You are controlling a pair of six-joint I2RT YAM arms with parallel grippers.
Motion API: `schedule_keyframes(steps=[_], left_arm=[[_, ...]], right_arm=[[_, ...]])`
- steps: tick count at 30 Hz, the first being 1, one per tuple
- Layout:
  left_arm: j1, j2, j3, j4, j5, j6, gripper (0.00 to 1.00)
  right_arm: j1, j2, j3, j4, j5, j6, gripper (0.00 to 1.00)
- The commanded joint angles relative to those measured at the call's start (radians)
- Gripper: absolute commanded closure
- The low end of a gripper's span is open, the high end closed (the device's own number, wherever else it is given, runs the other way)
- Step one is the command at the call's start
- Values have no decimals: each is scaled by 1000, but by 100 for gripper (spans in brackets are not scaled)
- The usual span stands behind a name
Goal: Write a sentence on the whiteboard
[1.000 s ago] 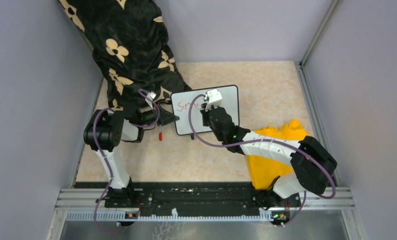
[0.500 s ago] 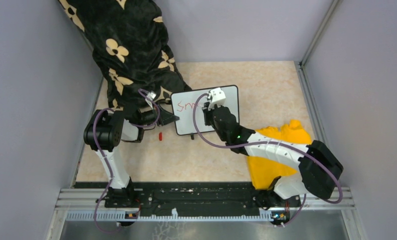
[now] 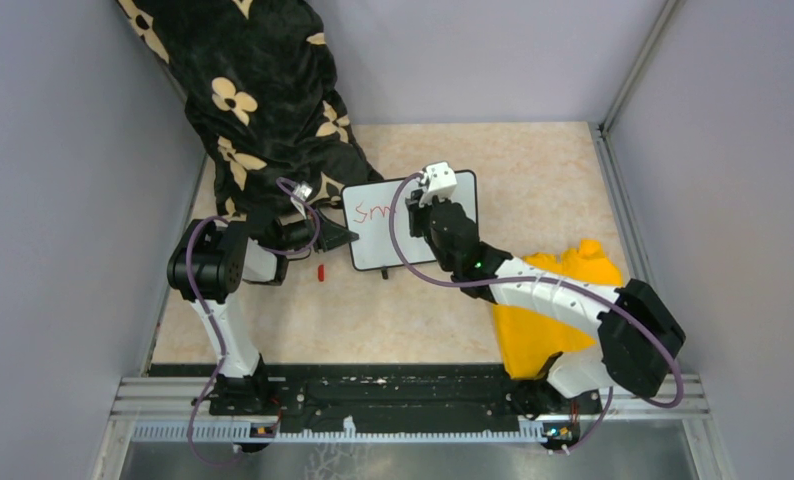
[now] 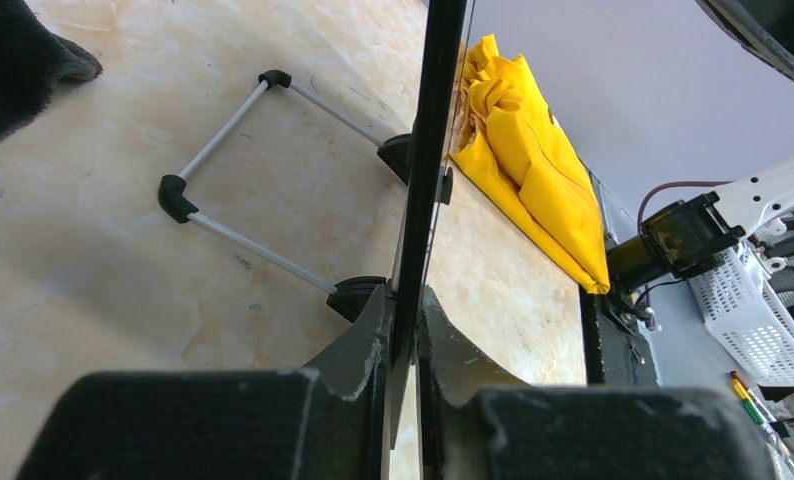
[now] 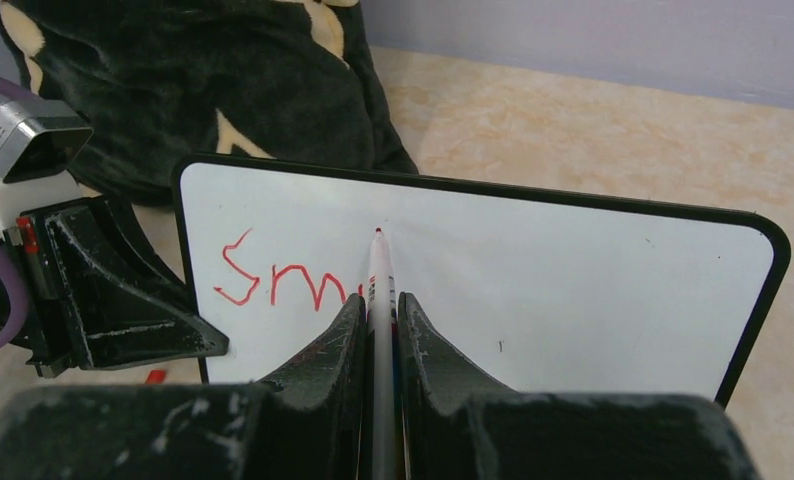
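Whiteboard (image 3: 373, 245) propped on feet mid-worktop (image 3: 533, 170), face toward arms. Left tool (image 4: 405, 310) clamped narrow on its left edge. Right tool (image 5: 378, 310) pinches red-tipped marker (image 5: 377, 265), tip at board face just right of sentence (image 5: 283, 280), reading "Sm". Yellow cloth (image 3: 573, 265) lies near board's right.

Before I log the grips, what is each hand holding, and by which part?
The left hand clamps the whiteboard by its black-framed side edge; the right hand pinches a red-tipped marker by its barrel.
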Motion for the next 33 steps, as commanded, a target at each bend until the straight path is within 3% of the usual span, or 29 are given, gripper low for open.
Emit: schedule_keyframes(steps=[1, 23, 33], left_arm=[[-1, 13, -14, -24, 8, 12, 100], [-1, 14, -13, -29, 8, 14, 100], [-1, 14, -12, -30, 6, 13, 100]], right_arm=[[-14, 15, 59, 58, 0, -5, 100], [-39, 63, 60, 46, -13, 18, 100], [-38, 35, -12, 23, -11, 31, 100]])
